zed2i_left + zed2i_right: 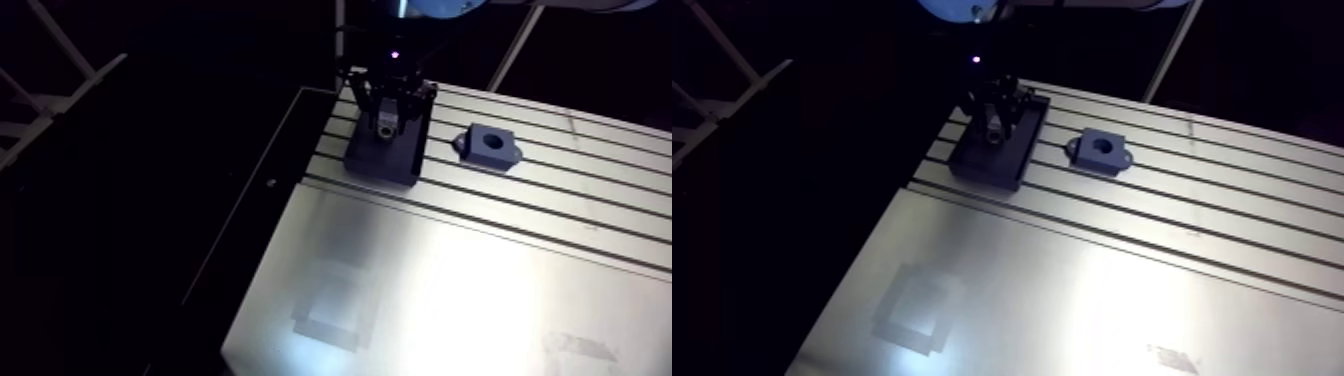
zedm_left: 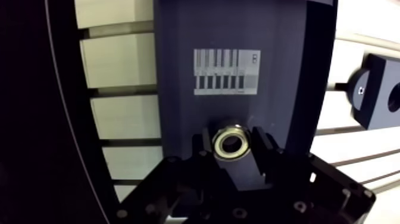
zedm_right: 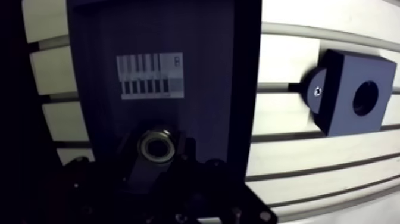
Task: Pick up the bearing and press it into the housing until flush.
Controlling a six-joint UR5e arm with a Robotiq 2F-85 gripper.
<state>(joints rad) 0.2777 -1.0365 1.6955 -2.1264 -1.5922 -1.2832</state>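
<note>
The gripper (image 3: 157, 147) pinches the bearing (image 2: 232, 145) by its rim on the dark tray (image 2: 178, 71), apparently to keep it level for the housing (image 1: 488, 146) at right.

Dim surroundings, bright glare on table (image 1: 450, 290), wrist view edges curved

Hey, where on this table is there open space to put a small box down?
Most room: the smooth plate, nearer the arm camera than the dark tray and housing. The slotted strip past the housing, away from the tray, is bare too. Crowded: the tray, where the pincer grips the bearing; the tray-housing gap is narrow.
</note>
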